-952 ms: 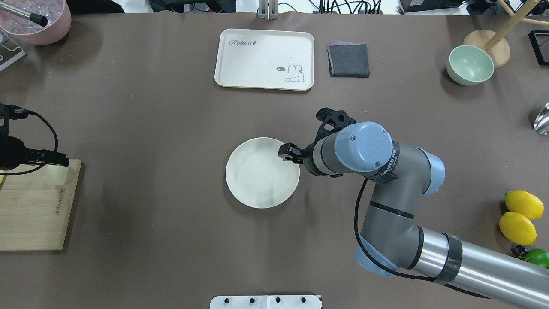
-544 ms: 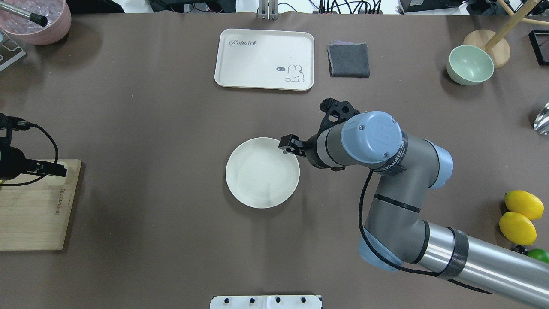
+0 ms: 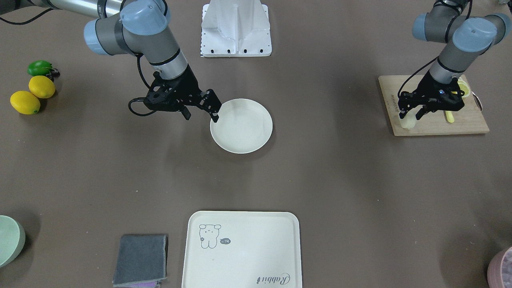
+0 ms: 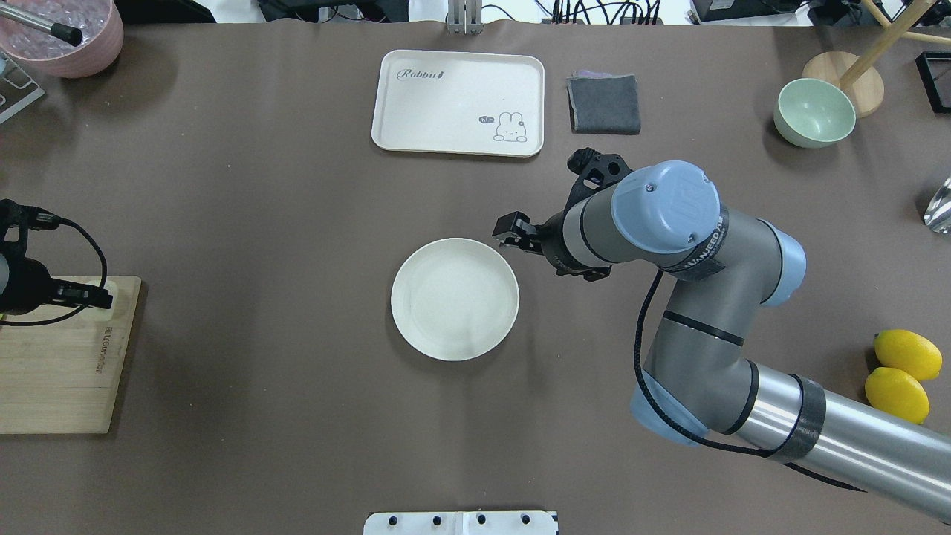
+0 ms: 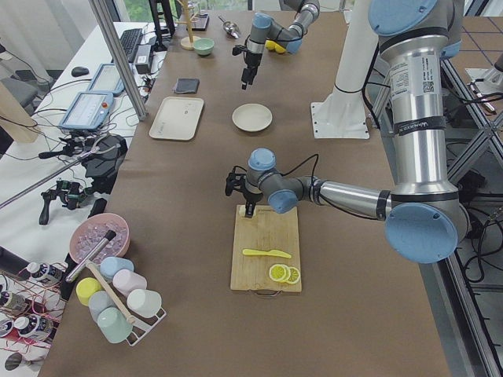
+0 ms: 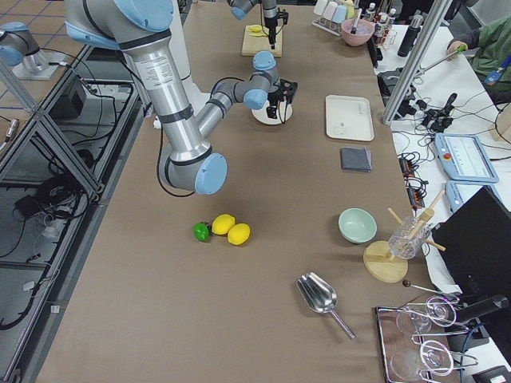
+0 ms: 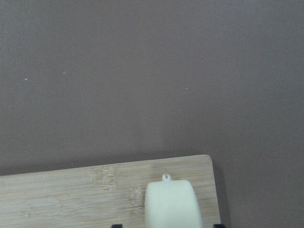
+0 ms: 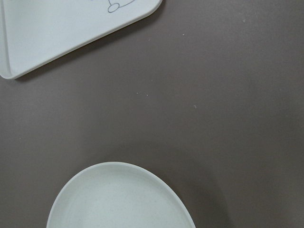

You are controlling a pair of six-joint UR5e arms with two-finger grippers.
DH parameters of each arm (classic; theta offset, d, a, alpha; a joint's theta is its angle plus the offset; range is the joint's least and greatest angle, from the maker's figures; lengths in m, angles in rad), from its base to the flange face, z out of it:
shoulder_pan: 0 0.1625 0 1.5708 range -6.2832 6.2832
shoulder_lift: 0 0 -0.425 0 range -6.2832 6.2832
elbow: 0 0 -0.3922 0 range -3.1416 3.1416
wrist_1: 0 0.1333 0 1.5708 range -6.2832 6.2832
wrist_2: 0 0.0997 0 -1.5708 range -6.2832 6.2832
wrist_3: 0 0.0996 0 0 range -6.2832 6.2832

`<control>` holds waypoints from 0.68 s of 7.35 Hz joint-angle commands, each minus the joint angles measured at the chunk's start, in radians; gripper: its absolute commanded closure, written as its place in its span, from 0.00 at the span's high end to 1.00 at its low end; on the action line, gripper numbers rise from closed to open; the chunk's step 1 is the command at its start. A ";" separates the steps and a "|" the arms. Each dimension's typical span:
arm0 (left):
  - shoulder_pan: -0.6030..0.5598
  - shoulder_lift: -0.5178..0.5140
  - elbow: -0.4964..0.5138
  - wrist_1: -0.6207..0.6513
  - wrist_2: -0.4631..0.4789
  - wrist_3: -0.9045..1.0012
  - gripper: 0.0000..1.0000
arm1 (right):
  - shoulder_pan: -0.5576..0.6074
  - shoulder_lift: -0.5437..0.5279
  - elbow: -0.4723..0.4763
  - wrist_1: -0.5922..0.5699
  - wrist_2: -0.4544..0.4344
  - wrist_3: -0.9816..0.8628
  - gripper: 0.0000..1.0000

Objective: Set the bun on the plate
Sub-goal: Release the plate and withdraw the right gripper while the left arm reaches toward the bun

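The bun [image 3: 407, 122] is a pale cream stub standing on the wooden cutting board [image 3: 436, 124] at my far left. My left gripper [image 3: 409, 117] straddles it, open, one finger on each side with a small gap. In the left wrist view the bun [image 7: 171, 204] fills the lower middle, near the board's corner. The round cream plate [image 4: 455, 299] lies bare at the table's middle. My right gripper [image 4: 514, 229] hovers open and holding nothing just beyond the plate's far right rim. The right wrist view shows the plate [image 8: 118, 199] below.
A cream tray [image 4: 458, 102] with a rabbit drawing and a folded grey cloth [image 4: 604, 103] lie beyond the plate. A green bowl [image 4: 814, 111] sits far right, two lemons [image 4: 899, 375] near right. Lemon slices [image 5: 284, 274] and a yellow knife [image 5: 266, 253] lie on the board.
My right gripper has risen a little by the plate's rim, while the plate stayed put. My left gripper has shifted slightly nearer over the bun.
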 commanded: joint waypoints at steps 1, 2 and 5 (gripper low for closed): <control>0.001 -0.002 0.003 -0.002 -0.001 0.000 0.42 | 0.104 -0.032 0.010 -0.002 0.107 -0.020 1.00; 0.001 -0.004 0.002 -0.002 -0.001 0.000 0.41 | 0.160 -0.079 0.033 -0.026 0.160 -0.124 1.00; -0.001 -0.010 -0.003 -0.002 -0.012 0.000 0.41 | 0.365 -0.183 0.080 -0.360 0.224 -0.701 1.00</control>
